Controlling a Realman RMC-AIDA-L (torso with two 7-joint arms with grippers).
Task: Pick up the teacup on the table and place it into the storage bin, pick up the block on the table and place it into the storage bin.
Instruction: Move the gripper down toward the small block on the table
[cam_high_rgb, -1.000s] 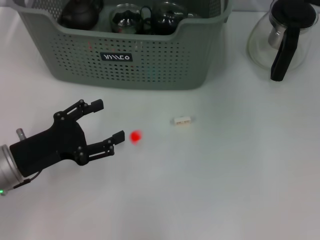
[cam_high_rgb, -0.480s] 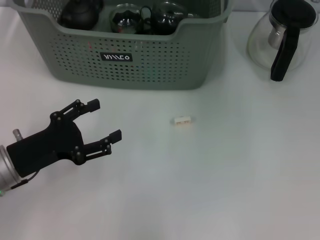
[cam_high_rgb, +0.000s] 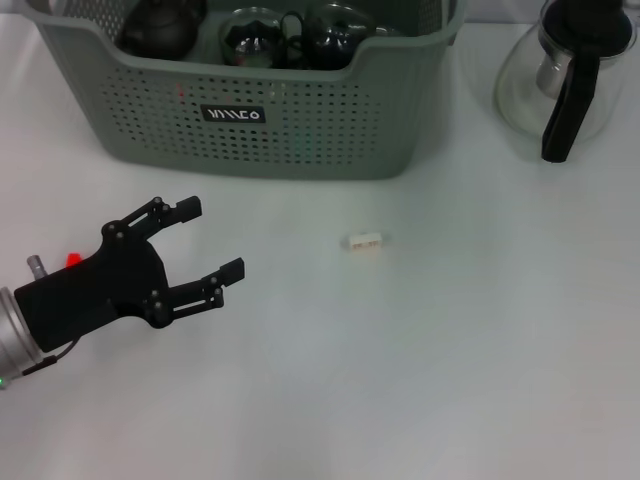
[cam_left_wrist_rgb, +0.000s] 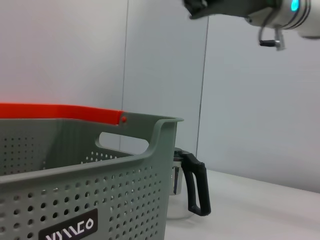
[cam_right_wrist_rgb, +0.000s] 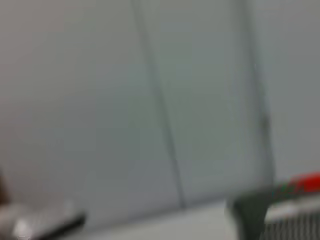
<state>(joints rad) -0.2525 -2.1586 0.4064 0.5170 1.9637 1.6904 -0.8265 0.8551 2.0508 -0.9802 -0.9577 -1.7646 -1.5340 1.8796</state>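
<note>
L gripper (cam_high_rgb: 205, 240) hangs low over the counter (cam_high_rgb: 450, 350), jaws spread, nothing in it. Block (cam_high_rgb: 365, 241) lies on the counter to its right, in front of the storage bin (cam_high_rgb: 300, 120), long axis left-right. L arm is nearer; R gripper isn't visible in head view.

Left gripper (cam_high_rgb: 205, 240) is all matte black: chunky block body with skinny linkage-style fingers, little pivot screws at the joints and flat rectangular pads on the tips. Behind it there's a silver metal wrist cuff, a small metal stub poking out and a tiny green light. Right arm (cam_left_wrist_rgb: 260, 9) shows silver with a cyan light.
</note>
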